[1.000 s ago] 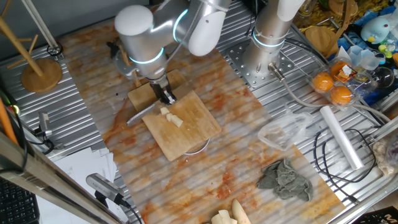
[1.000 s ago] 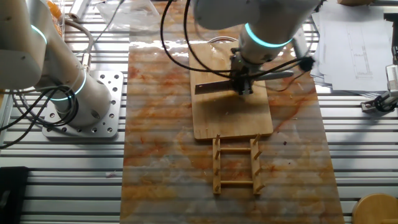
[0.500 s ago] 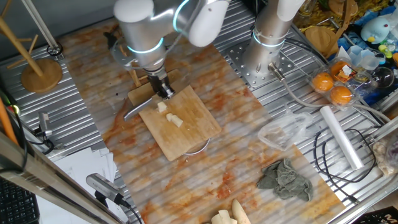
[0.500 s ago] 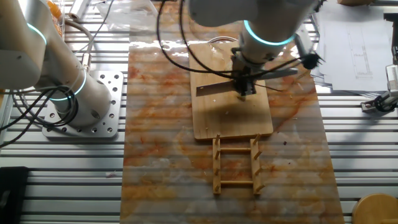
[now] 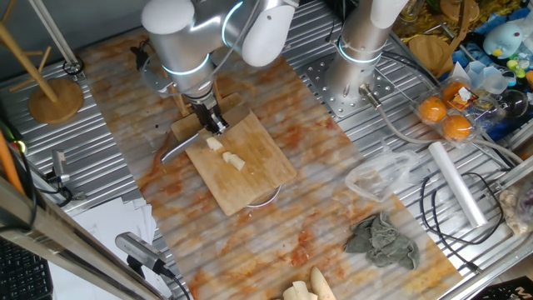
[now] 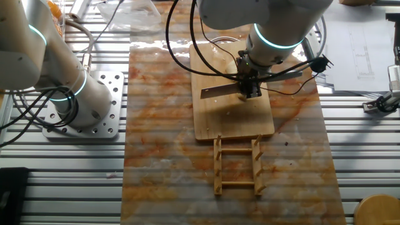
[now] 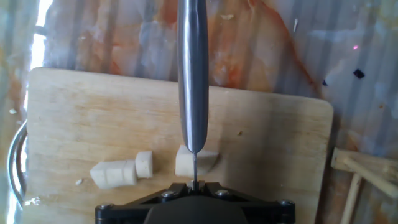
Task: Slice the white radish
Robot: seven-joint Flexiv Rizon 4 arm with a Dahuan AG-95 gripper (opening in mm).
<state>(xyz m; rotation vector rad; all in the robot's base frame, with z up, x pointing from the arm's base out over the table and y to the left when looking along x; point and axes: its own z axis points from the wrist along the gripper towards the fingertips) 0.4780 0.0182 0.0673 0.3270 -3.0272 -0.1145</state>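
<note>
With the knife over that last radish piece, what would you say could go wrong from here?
1. The radish chunk under the knife is short and loose, so it may roll or shift sideways under the blade.
2. The cut pieces lie close by and could be knocked along the board.
3. The end effector grips only the blade's spine just beyond the handle, so the knife might twist.

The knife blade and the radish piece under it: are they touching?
Cannot tell. In the hand view the knife blade runs straight over the radish piece, hiding any gap; the fixed views are too distant to settle it.
</note>
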